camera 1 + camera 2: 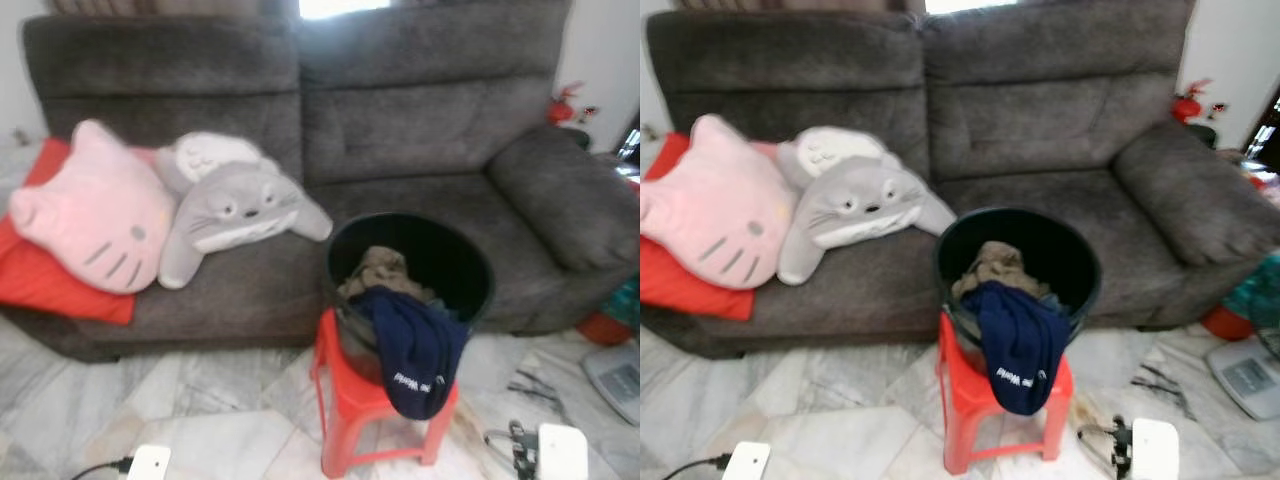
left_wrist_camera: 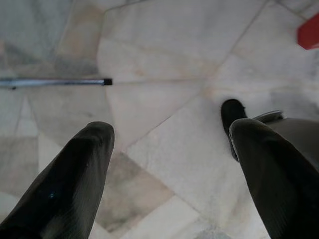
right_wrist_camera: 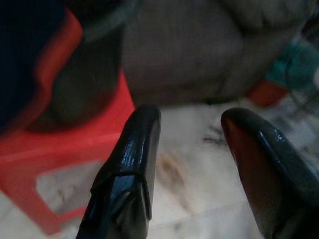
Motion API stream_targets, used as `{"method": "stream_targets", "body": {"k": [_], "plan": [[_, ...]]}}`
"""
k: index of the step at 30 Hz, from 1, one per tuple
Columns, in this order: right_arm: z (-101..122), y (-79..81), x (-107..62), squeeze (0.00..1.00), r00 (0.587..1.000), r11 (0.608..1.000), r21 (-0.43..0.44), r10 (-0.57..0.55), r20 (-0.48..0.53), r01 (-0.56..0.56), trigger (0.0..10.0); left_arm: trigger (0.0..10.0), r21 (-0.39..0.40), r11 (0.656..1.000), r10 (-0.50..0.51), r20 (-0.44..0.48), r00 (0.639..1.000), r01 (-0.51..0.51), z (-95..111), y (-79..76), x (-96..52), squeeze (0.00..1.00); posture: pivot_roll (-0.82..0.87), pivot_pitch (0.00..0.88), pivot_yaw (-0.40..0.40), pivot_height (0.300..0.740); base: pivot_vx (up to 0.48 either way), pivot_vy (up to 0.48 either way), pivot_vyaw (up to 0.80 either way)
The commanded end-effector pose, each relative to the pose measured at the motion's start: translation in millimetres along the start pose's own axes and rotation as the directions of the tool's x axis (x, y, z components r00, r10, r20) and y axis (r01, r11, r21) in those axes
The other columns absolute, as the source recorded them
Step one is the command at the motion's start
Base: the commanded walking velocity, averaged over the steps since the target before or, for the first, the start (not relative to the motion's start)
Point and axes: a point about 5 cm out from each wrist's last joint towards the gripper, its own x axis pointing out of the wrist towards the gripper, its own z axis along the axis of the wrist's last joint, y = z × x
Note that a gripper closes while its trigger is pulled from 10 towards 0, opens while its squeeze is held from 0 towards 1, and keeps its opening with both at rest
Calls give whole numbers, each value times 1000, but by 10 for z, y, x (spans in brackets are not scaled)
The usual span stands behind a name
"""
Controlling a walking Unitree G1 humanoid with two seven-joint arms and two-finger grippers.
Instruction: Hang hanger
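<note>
- The black bucket [image 1: 410, 270] of clothes sits on a red stool [image 1: 365, 400], touching the sofa's [image 1: 420, 130] front edge.
- A navy garment [image 1: 415, 350] hangs over the bucket's rim.
- The left gripper [image 2: 169, 149] is spread above bare marble floor [image 2: 164, 45], near a thin rod [image 2: 55, 82].
- The right gripper [image 3: 192, 134] is spread beside the stool.
- The hanger cannot be made out.

Glossy plastic stool [image 1: 352, 395], plush sofa [image 1: 420, 130]

You get soft, dim daylight; a window [image 1: 343, 7] glares white behind the far sofa [image 1: 420, 120]. Both eye views look hazy. Your right wrist view blurs the red stool [image 3: 60, 144].
</note>
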Motion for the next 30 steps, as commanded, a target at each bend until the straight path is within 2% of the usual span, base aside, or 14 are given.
{"method": "stream_targets", "body": {"k": [1,7,9,10,14,19,22,23,24,25,26,27,30], "plan": [[188,-42,54,0,996,1000,-14,-4,84,5,10000,10000,21,1000,2,-2,1000,-2,7,-5,2,0,-231,0,14,740,0,0,0],[339,-141,-109,0,985,999,-39,-16,170,23,10000,10000,26,1000,1,-2,1000,-1,13,-2,3,0,-243,0,15,740,0,0,0],[490,-175,-139,0,984,999,-42,-23,179,31,10000,10000,29,1000,0,-1,1000,0,23,-4,5,0,-253,0,19,740,0,0,0],[602,-184,-98,0,981,999,-43,-10,193,19,10000,10000,30,1000,-1,1,1000,1,33,-5,7,0,-255,0,19,740,0,0,0],[763,-169,16,0,971,999,-28,30,236,-24,10000,10000,29,1000,-1,4,1000,1,44,-6,9,0,-257,0,18,740,0,0,0],[1001,-52,136,0,936,975,-51,223,274,-217,10000,10000,21,1000,4,8,1000,-4,59,-4,11,0,-245,0,14,740,0,0,0],[1027,-30,150,0,931,963,-66,268,247,-260,10000,10000,17,1000,6,9,1000,-6,60,-3,12,0,-245,0,14,740,0,0,0],[1034,6,167,0,920,950,-60,311,240,-306,10000,10000,17,1000,7,8,1000,-7,61,-1,12,0,-244,0,16,740,0,0,0],[1037,24,169,427,914,944,-55,328,239,-325,10000,10000,17,1000,7,8,1000,-7,62,0,12,0,-244,0,16,740,0,0,0],[1039,34,169,427,911,941,-52,338,238,-335,10000,10000,18,1000,7,8,1000,-8,63,0,12,0,-244,0,16,740,0,0,0],[1045,46,161,831,907,937,-41,347,238,-347,10000,10000,18,1000,8,8,1000,-8,64,1,12,0,-241,0,18,740,0,0,0],[1055,72,133,1000,898,926,-21,370,239,-376,10000,10000,19,1000,9,8,1000,-9,65,6,12,0,-243,0,21,740,0,0,0],[1013,83,90,1000,890,914,-15,398,220,-405,10000,10000,20,1000,10,9,1000,-10,66,10,12,0,-245,0,23,740,0,0,0]]}}
